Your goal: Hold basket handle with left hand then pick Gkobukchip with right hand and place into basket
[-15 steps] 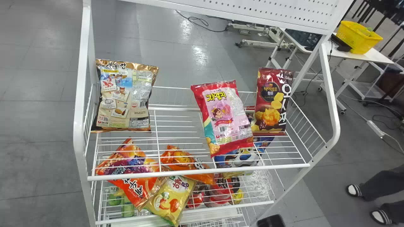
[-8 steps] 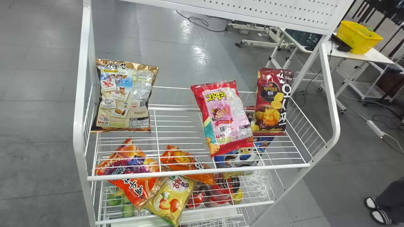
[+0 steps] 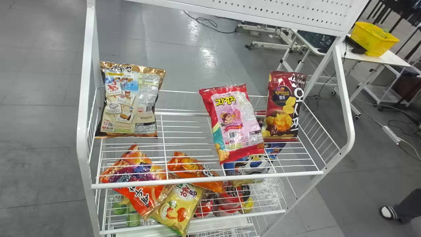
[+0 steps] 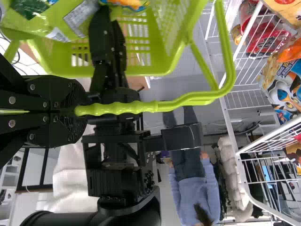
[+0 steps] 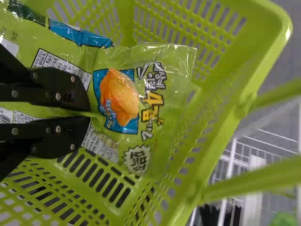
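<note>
"Where's the bag point(image 5: 170, 110)?"
"In the basket point(image 5: 273, 40), near one edge. The right end effector point(image 5: 89, 114) pinches it."
"And the left end effector point(image 4: 79, 111)?"
"It squeezes the handle point(image 4: 127, 107)."

And the green snack bag point(image 5: 171, 113) runs off the edge, partly masked by the right gripper point(image 5: 90, 114); the basket's point(image 5: 270, 28) cropped too! Shelf point(image 3: 204, 180) wires half-hide red packages point(image 3: 229, 206).
</note>
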`<action>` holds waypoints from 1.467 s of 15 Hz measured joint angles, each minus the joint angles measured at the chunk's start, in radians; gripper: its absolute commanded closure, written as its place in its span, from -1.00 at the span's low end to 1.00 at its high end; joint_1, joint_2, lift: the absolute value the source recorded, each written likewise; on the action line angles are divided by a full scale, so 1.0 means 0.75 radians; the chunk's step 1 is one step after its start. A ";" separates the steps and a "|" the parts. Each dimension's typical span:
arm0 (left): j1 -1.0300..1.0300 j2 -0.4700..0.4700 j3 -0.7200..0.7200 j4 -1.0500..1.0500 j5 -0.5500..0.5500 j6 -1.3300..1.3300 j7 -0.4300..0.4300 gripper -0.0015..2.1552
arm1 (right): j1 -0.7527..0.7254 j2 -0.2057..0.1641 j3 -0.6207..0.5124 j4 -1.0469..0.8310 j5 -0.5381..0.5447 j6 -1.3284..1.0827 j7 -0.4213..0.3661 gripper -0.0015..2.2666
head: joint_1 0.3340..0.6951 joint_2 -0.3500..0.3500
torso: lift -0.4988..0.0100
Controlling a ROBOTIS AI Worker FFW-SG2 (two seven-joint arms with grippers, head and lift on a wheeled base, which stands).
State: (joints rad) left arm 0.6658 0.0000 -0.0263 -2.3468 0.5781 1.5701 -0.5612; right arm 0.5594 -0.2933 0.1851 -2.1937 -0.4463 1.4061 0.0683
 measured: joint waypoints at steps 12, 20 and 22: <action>-0.023 0.000 0.011 0.030 0.006 0.000 0.005 0.82 | 0.050 0.041 -0.500 -0.459 0.018 -0.007 0.130 -0.91 | 1.00 -1.00 | 0.83; -0.022 0.000 0.011 0.058 0.006 0.000 -0.022 0.82 | 0.241 0.155 -0.342 -0.270 0.267 -1.398 0.100 -0.87 | 1.00 -1.00 | 0.83; -0.021 0.000 0.012 0.074 0.009 0.000 -0.032 0.82 | 0.288 0.161 -0.292 -0.161 0.336 -1.738 0.045 -0.88 | 1.00 -1.00 | 0.83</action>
State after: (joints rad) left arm 0.6501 0.0000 -0.0170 -2.2913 0.5845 1.5701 -0.5849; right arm 0.7756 -0.1723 -0.0342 -2.3146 -0.1940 0.1030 0.1019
